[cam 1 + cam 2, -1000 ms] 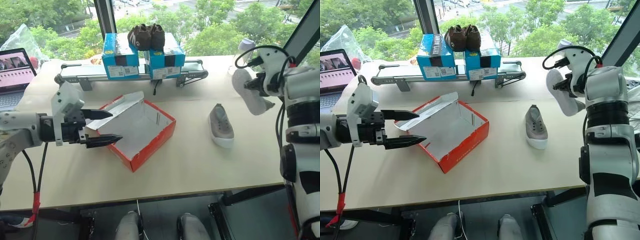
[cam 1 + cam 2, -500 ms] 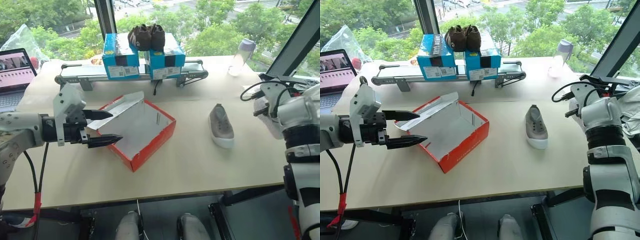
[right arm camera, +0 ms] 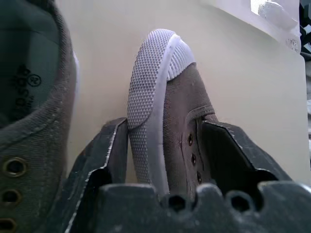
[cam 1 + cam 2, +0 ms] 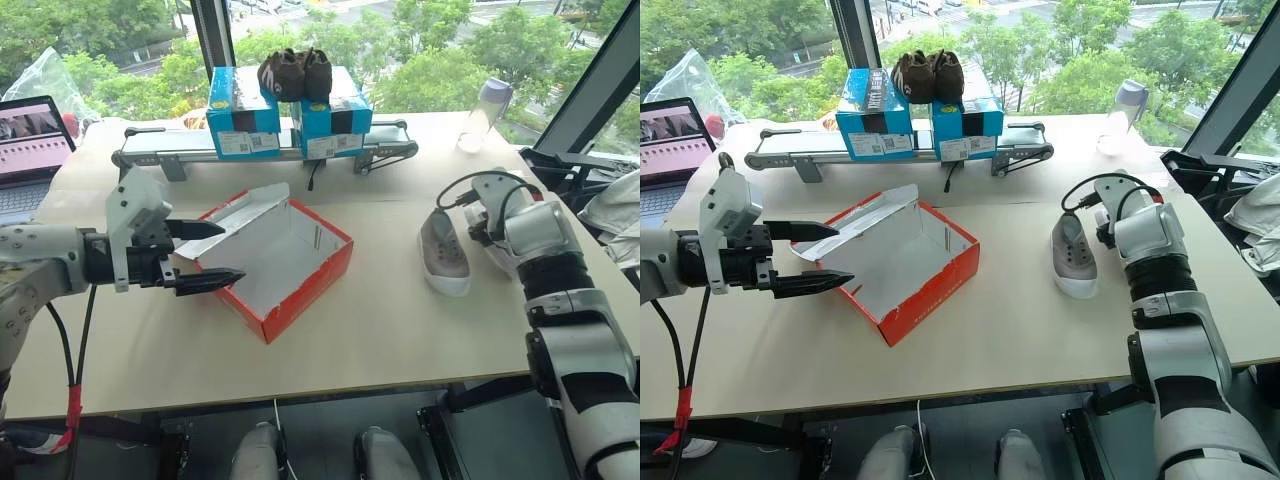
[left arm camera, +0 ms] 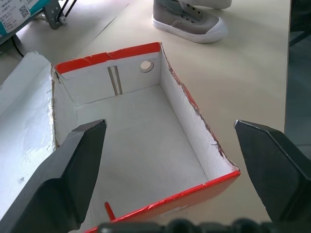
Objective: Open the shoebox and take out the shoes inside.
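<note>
The red-orange shoebox (image 4: 312, 292) lies open on the table, its lid (image 4: 240, 215) folded back and its pale inside (image 5: 141, 141) bare. My left gripper (image 4: 232, 250) hovers open at the box's near-left edge, holding nothing. One grey shoe (image 4: 443, 255) stands upright on the table to the right of the box. The second grey shoe (image 3: 165, 111) lies on its side right beside it, between the fingers of my right gripper (image 3: 165, 125). Those jaws stand spread around the shoe and look open.
At the back, two blue boxes (image 4: 243, 110) carry a dark brown pair of shoes (image 4: 293, 72) on a grey rack (image 4: 160, 150). A laptop (image 4: 30, 140) sits far left and a bottle (image 4: 480, 112) far right. The table's right edge is close to my right arm.
My right arm has come down from mid-air with the second shoe to the table beside the first shoe, and its fingers have spread. The left gripper has stayed where it was.
</note>
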Robot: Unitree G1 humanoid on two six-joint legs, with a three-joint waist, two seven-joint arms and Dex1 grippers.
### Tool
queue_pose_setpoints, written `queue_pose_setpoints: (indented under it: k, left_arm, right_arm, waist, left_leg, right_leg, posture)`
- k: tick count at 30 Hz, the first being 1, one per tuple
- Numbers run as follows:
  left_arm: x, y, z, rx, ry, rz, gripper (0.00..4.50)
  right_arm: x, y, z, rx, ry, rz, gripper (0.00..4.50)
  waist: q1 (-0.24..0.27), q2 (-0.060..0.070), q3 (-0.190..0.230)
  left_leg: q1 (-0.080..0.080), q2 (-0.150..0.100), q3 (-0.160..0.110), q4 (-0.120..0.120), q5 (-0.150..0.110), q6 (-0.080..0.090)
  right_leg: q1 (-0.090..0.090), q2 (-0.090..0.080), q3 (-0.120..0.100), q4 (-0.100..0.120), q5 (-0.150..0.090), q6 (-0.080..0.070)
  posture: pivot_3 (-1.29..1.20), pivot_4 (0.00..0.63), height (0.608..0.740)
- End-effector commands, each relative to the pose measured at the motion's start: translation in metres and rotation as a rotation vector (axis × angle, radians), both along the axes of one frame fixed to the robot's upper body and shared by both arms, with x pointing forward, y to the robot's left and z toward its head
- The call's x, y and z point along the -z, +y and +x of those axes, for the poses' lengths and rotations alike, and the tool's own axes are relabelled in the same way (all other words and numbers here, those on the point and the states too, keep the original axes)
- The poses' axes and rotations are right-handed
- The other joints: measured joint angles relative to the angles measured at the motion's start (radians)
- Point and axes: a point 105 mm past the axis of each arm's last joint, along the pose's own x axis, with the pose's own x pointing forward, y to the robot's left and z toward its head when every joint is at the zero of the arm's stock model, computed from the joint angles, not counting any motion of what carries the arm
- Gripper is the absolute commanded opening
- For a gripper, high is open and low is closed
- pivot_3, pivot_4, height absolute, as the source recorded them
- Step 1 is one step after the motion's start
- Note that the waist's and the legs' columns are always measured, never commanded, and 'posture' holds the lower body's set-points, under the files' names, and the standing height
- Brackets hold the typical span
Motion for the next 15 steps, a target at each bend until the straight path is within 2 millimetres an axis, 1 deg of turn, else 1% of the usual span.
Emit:
queue_pose_setpoints:
  k: [1,6,7,8,9,10,12,13,15]
  left_arm:
    - [-0.014,0.001,-0.001,-0.001,-0.065,0.012,4.5]
    - [-0.014,0.002,0.0,0.002,-0.067,0.013,4.5]
    - [-0.015,0.002,0.001,0.003,-0.067,0.013,4.5]
    - [-0.014,0.002,0.001,0.004,-0.066,0.014,4.5]
    - [-0.014,0.002,0.001,0.005,-0.065,0.014,4.5]
    - [-0.014,0.002,0.001,0.004,-0.063,0.013,4.5]
    - [-0.013,0.003,0.001,0.004,-0.057,0.005,4.5]
    - [-0.013,0.003,0.0,0.005,-0.056,-0.008,4.5]
    - [-0.014,0.003,-0.001,0.012,-0.048,-0.061,4.5]
  right_arm:
    - [-0.026,0.02,-0.002,-0.04,-0.06,0.077,4.47]
    - [-0.057,0.042,-0.011,-0.088,-0.091,0.203,4.47]
    - [-0.066,0.046,-0.013,-0.119,-0.114,0.23,4.47]
    - [-0.082,0.054,-0.016,-0.202,-0.184,0.254,4.47]
    - [-0.099,0.061,-0.02,-0.296,-0.266,0.238,4.47]
    - [-0.112,0.07,-0.028,-0.394,-0.318,0.273,4.47]
    - [-0.122,0.084,-0.048,-0.575,-0.333,0.405,4.47]
    - [-0.123,0.086,-0.06,-0.662,-0.328,0.416,4.47]
    - [-0.119,0.089,-0.077,-0.779,-0.308,0.37,4.47]
  waist:
    - [0.0,0.0,0.0]
    - [0.001,0.0,0.0]
    - [0.001,0.0,0.0]
    - [0.002,0.0,0.0]
    - [0.005,0.0,0.0]
    - [0.008,0.0,0.0]
    - [0.016,0.0,0.0]
    - [0.019,0.0,0.0]
    - [0.027,0.0,0.0]
  left_leg:
    - [0.0,0.0,0.0,0.0,0.0,0.0]
    - [0.0,0.0,0.0,0.0,0.0,0.0]
    - [0.0,0.0,0.0,0.0,0.0,0.0]
    - [0.0,0.0,0.0,0.0,0.0,0.0]
    - [0.0,0.0,0.0,0.0,0.0,0.0]
    - [-0.001,0.0,0.0,-0.001,0.0,0.0]
    - [-0.001,0.0,0.0,-0.001,0.0,0.0]
    - [0.0,0.0,0.0,-0.001,-0.001,0.0]
    - [0.0,0.0,0.0,0.0,-0.001,0.001]
  right_leg:
    - [0.0,0.0,0.0,0.0,0.0,0.0]
    - [0.0,0.0,0.0,0.0,0.0,0.0]
    - [0.0,0.0,0.0,0.0,0.0,0.0]
    - [0.0,0.0,0.0,0.0,0.0,0.0]
    - [0.0,0.0,0.0,0.0,0.0,0.0]
    - [-0.001,0.0,0.0,0.0,0.0,0.0]
    - [-0.001,0.0,0.0,-0.001,0.0,0.0]
    - [0.0,0.0,0.0,-0.001,0.0,0.0]
    - [0.001,0.0,-0.001,-0.001,0.0,0.0]
  posture:
    - [0.0,0.15,0.74]
    - [0.0,0.15,0.74]
    - [0.0,0.15,0.74]
    - [0.0,0.15,0.74]
    - [0.0,0.15,0.74]
    - [0.0,0.15,0.74]
    - [0.0,0.15,0.74]
    - [0.0,0.15,0.74]
    - [0.0,0.15,0.74]
